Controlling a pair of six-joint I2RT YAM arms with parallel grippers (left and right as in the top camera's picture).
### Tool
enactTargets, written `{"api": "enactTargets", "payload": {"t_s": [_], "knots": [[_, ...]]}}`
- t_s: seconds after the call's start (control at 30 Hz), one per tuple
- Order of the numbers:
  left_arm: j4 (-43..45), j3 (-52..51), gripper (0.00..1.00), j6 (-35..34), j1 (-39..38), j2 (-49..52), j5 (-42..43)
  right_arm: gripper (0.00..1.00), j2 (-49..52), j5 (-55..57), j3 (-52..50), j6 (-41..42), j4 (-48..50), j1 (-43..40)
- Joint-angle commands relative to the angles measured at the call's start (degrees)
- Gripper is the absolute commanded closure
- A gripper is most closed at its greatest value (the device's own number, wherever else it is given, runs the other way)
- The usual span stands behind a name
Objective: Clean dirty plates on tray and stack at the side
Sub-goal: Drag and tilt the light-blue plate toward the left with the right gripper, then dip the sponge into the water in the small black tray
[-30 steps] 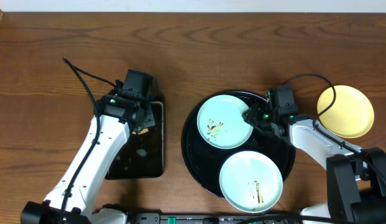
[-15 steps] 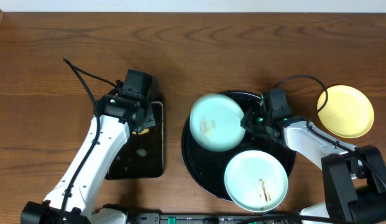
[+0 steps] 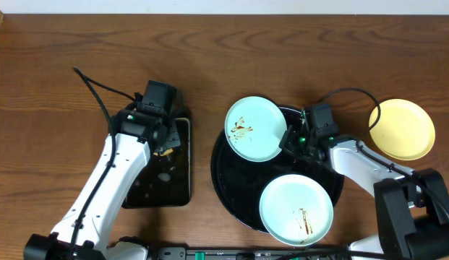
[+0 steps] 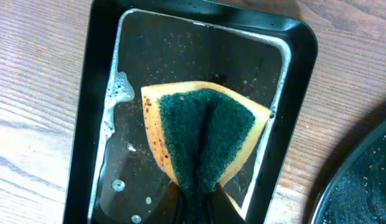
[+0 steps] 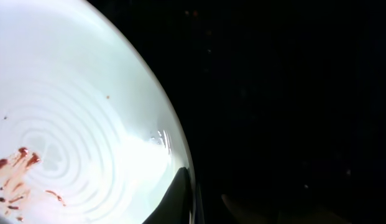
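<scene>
Pinching the upper blue plate [image 3: 256,128] at its right rim with the right tool [image 3: 291,137], clamped on that edge. Holding it sauce-side up, overhanging the upper-left rim of the tray [image 3: 223,180]; lifted or resting, cannot tell. Leaving the lower blue plate [image 3: 296,209] lying in the tray's near part, brown streaks showing, and 1 yellow plate [image 3: 402,128] lying on the counter [image 3: 65,58] right of the tray, beside the right arm. Squeezing a sponge [image 4: 202,140] with the left tool [image 4: 199,210], clamped on it, green side up, over the wet small tray [image 4: 298,93] left of the tray.
</scene>
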Motion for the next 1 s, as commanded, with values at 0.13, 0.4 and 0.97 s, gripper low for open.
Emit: {"api": "enactTargets", "payload": {"t_s": [0.13, 0.4, 0.97], "knots": [[0.96, -3.15, 0.93, -1.33, 4.09, 1.73, 0.0, 0.99, 0.9, 4.79, -0.28, -3.26, -5.16, -4.09], [11.93, -9.29, 0.93, 1.7, 4.17, 8.85, 15.08, 0.98, 0.87, 2.43, 0.44, -5.49, -6.58, -4.48], [18.53, -9.79, 0.92, 3.85, 4.17, 21.62, 25.42, 0.99, 0.81, 1.09, 0.72, -6.73, -7.32, -4.48]]}}
